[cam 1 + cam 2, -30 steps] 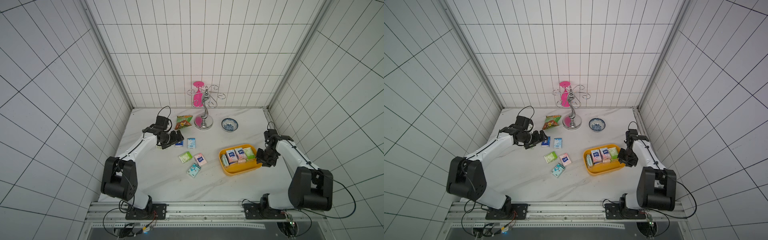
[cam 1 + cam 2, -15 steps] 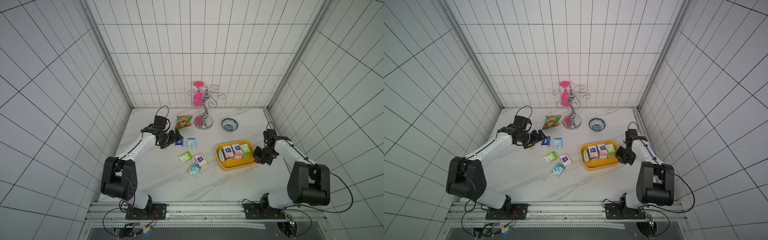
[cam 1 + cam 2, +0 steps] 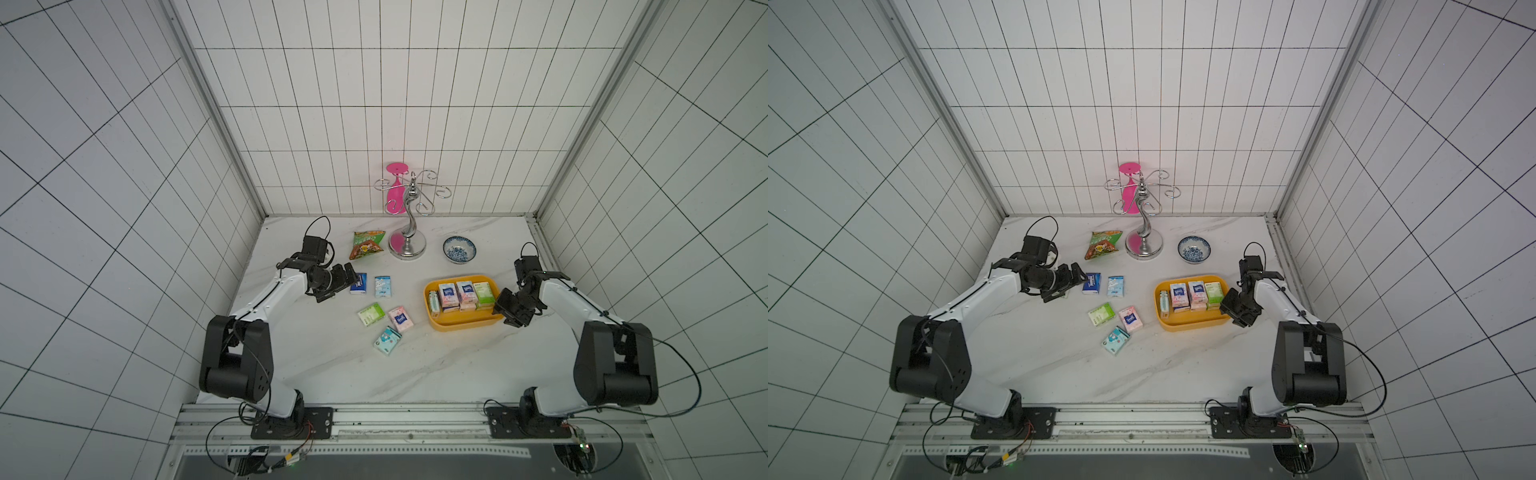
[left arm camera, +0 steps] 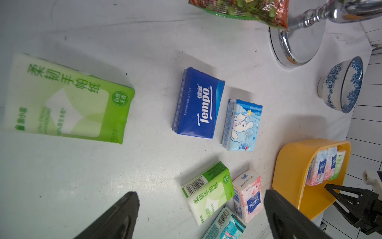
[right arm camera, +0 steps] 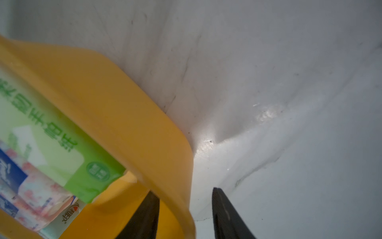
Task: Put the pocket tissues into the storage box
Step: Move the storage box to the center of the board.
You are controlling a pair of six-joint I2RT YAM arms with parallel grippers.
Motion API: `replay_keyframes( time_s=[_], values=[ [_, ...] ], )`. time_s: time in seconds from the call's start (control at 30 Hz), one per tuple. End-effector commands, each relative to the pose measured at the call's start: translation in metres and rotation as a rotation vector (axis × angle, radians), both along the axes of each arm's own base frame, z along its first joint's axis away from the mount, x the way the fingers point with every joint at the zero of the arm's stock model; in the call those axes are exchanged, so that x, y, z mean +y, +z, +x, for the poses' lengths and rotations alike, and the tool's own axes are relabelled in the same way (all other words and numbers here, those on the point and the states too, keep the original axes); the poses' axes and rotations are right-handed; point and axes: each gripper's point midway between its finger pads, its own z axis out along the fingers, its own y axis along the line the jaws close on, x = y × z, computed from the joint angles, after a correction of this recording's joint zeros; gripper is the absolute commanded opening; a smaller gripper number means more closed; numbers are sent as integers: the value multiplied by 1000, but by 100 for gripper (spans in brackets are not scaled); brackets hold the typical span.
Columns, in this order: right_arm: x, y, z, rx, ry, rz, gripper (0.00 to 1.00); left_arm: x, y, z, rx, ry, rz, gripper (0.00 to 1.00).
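Some small wrapped pocket tissues (image 3: 465, 293) sit in the shallow yellow plastic storage box (image 3: 465, 323); more lie beside it. Our left end effector (image 3: 343, 284), wide open and empty, should next grab the dark blue packet (image 3: 358, 283). Our right end effector (image 3: 504, 313) straddles the box wall, partly open.

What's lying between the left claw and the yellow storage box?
From left claw to storage box: a dark blue packet, then a light blue packet, then bare table, in both top views.
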Motion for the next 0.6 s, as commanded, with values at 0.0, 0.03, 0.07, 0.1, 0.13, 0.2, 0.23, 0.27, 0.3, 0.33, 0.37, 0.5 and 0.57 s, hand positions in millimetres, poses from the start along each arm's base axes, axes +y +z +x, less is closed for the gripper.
replay_keyframes(
  time_s=[0.0,0.03,0.07,0.1,0.13,0.2,0.23,0.27,0.3,0.33,0.37,0.5,0.57],
  values=[
    [5,36,3,-79,129,-107,49,0,7,3,-36,6,-22,98],
    [14,45,4,-105,187,-120,50,0,6,4,-32,11,-34,98],
    [22,54,6,-130,235,-128,54,0,5,4,-29,17,-49,98],
    [30,60,6,-146,273,-133,58,2,3,4,-23,29,-62,98],
    [42,69,7,-174,316,-119,62,3,1,5,-15,43,-83,98],
    [65,81,8,-221,395,-84,68,9,-5,5,4,72,-115,98],
    [78,88,8,-247,439,-69,70,13,-9,5,12,90,-122,98],
    [90,94,9,-275,484,-57,71,17,-12,3,20,105,-125,98],
    [101,98,9,-293,524,-51,71,21,-14,2,24,114,-124,98],
    [110,100,9,-306,559,-61,71,24,-15,1,25,119,-118,98],
    [117,101,8,-307,588,-68,71,27,-15,0,23,124,-113,98],
    [160,94,1,-285,748,-29,71,33,-13,-5,13,139,-91,98],
    [190,88,-7,-278,875,-24,72,35,-11,-6,10,148,-91,98]
  ],
)
